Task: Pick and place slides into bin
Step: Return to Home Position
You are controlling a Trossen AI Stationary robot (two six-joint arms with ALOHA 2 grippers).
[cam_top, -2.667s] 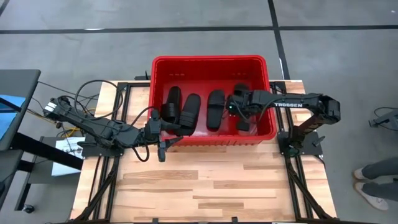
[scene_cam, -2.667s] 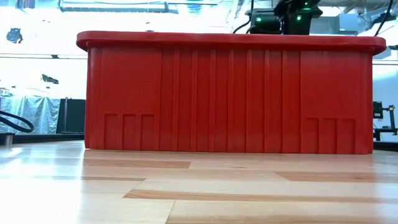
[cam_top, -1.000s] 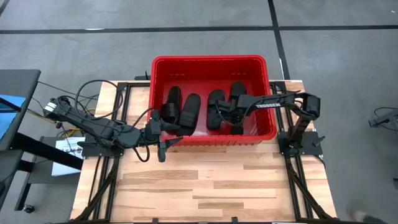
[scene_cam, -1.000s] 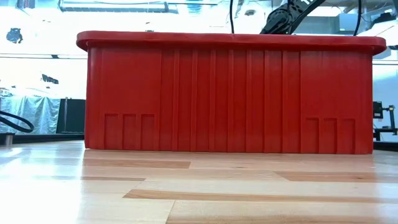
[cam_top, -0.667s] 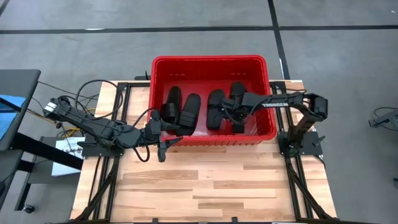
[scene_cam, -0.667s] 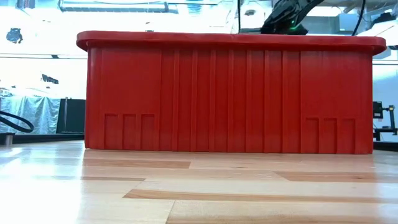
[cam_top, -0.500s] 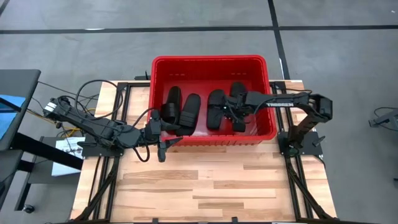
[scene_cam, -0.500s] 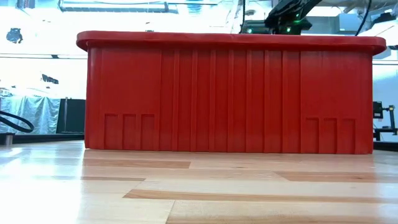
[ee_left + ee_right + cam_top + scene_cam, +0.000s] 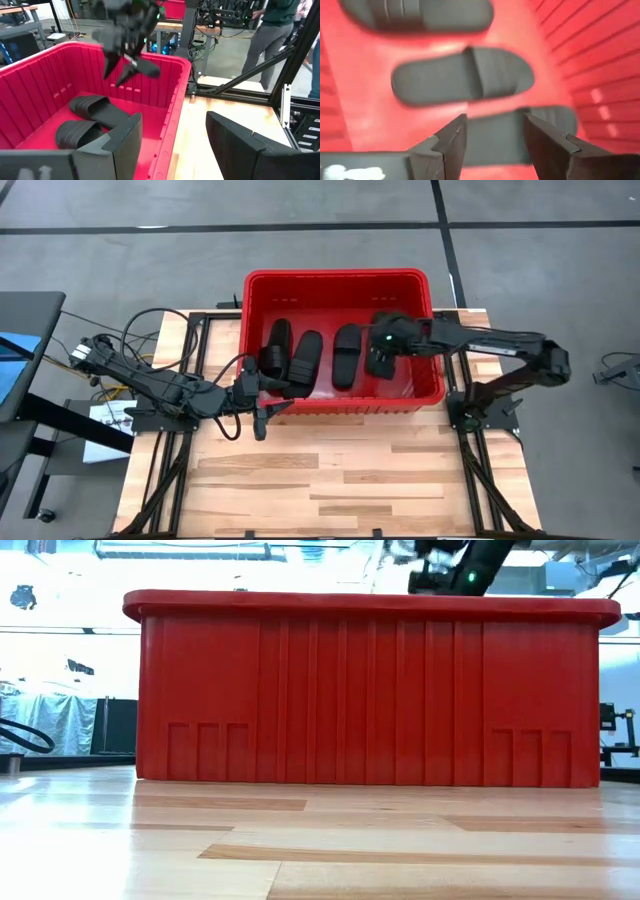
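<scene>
The right hand hangs over the right half of the bin, fingers wide and empty. The slides lie directly below it: matte black, flat, side by side, long axes front to back. The left hand, also wide, waits at the bin's front-left corner.

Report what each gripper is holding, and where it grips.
Nothing is held. The right gripper hangs open over the slides in the bin; the left gripper, beside it, is open.
</scene>
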